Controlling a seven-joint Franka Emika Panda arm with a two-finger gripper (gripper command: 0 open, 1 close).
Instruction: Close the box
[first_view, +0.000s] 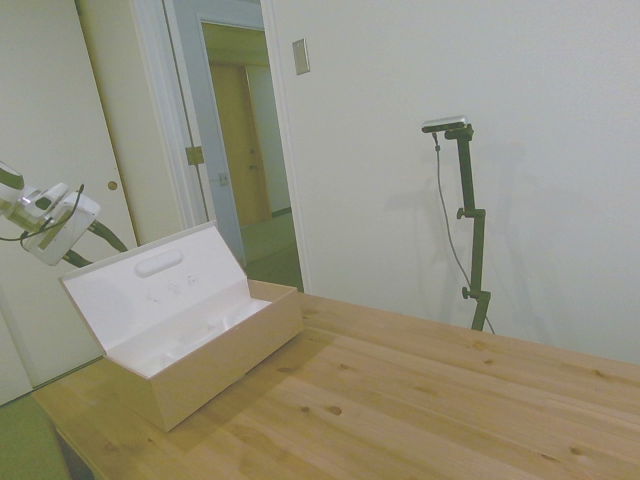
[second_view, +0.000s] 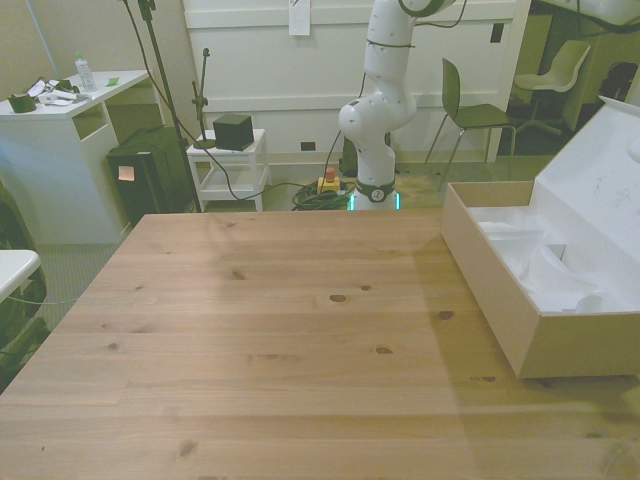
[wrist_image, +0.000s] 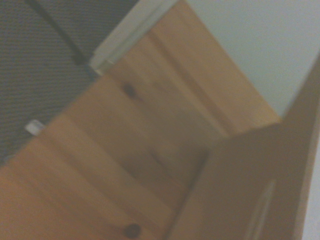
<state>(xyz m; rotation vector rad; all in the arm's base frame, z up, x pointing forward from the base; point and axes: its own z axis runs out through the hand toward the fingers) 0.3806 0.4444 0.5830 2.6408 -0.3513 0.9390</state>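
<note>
The box (first_view: 215, 345) stands open on the wooden table (first_view: 420, 400), near its left end in the side view. It is long, tan cardboard outside and white inside. Its hinged white lid (first_view: 150, 285) leans back past upright and shows an oval recess (first_view: 158, 264). In the front view the box (second_view: 505, 290) lies along the front view's right edge, with the lid (second_view: 600, 175) tilted outward. My gripper (first_view: 58, 232) hangs behind and above the lid's outer face, apart from it. The blurred wrist view shows a tan cardboard face (wrist_image: 240, 190) over the table planks (wrist_image: 140, 130).
Bare table top (second_view: 280, 300) spreads across the front view's left and middle. Beyond the table stand a white desk (second_view: 70, 110), a small white cart with a black box (second_view: 232, 130), and chairs (second_view: 470, 110). An open doorway (first_view: 245, 150) lies behind the box in the side view.
</note>
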